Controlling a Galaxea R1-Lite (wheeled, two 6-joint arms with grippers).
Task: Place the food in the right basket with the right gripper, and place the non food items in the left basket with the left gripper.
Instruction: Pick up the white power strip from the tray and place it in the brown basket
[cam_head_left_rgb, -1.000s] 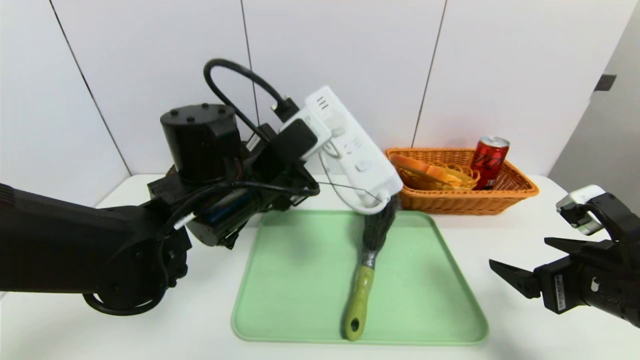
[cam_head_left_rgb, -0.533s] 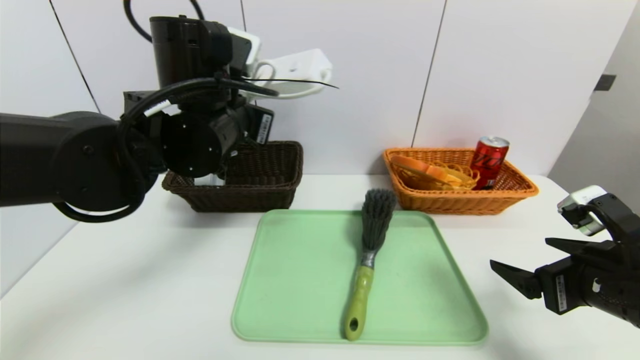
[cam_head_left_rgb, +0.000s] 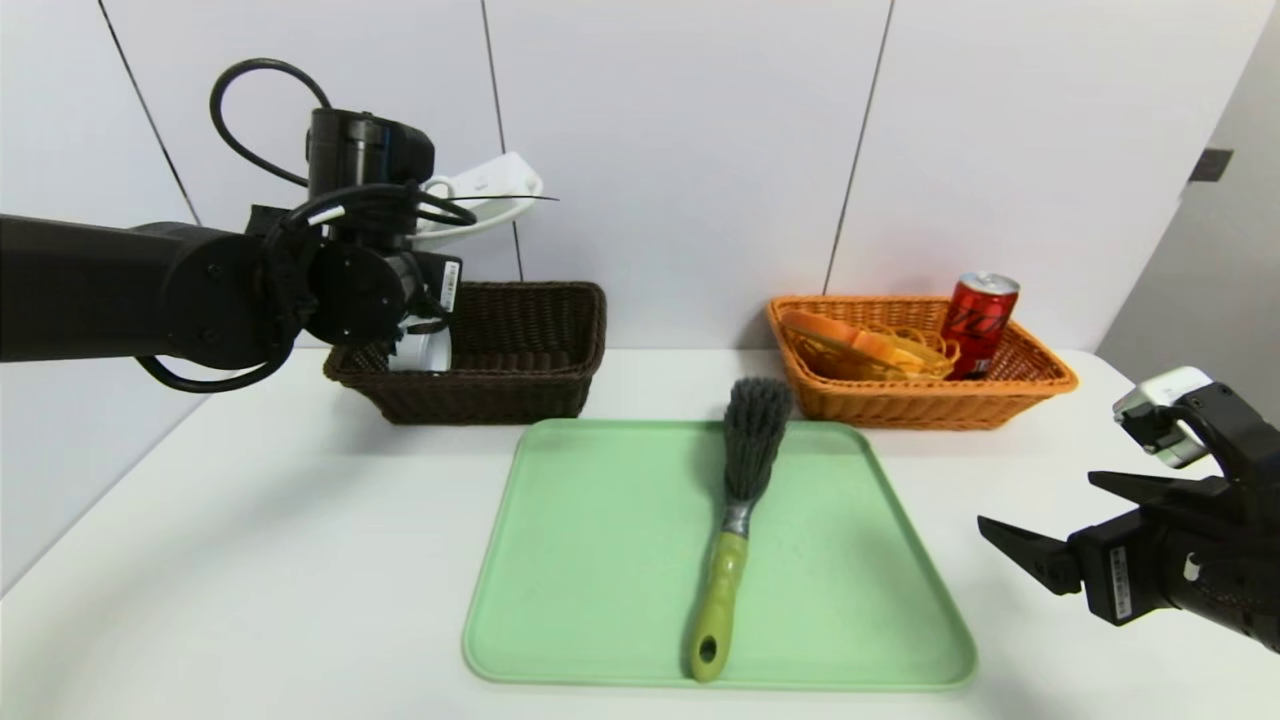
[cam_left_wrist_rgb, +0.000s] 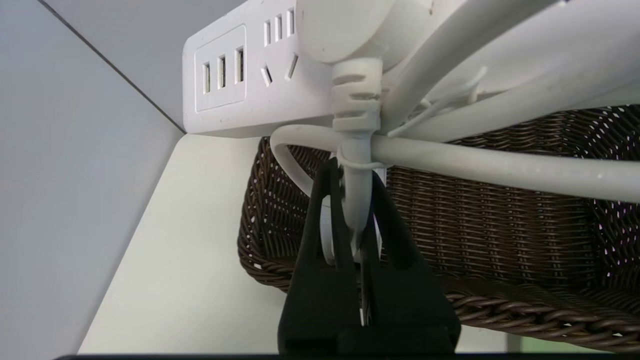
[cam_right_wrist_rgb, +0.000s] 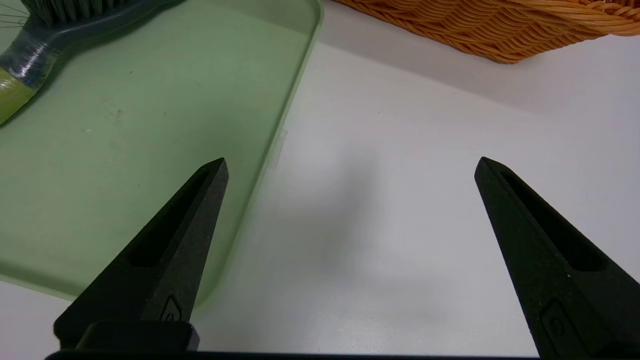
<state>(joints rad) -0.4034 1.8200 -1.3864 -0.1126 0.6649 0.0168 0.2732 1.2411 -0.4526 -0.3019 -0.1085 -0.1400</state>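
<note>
My left gripper (cam_left_wrist_rgb: 352, 180) is shut on the white cord of a white power strip (cam_head_left_rgb: 480, 190), held in the air above the left end of the dark brown left basket (cam_head_left_rgb: 520, 355). In the left wrist view the power strip (cam_left_wrist_rgb: 260, 75) hangs over the brown basket (cam_left_wrist_rgb: 500, 225). A brush (cam_head_left_rgb: 735, 520) with grey bristles and a green handle lies on the green tray (cam_head_left_rgb: 600, 560). The orange right basket (cam_head_left_rgb: 1020, 385) holds a red can (cam_head_left_rgb: 980, 322) and orange-yellow food (cam_head_left_rgb: 865, 345). My right gripper (cam_head_left_rgb: 1045, 530) stands open and empty right of the tray.
Something white (cam_head_left_rgb: 425, 350) lies inside the brown basket under the left wrist. The tray's right edge (cam_right_wrist_rgb: 280, 145) lies just beside my right gripper (cam_right_wrist_rgb: 350, 165), with bare white table (cam_right_wrist_rgb: 400, 200) between its fingers. A white wall stands behind both baskets.
My left arm has swung left and back from above the tray, carrying the power strip to above the brown basket, then lowered a little. The right arm has not moved.
</note>
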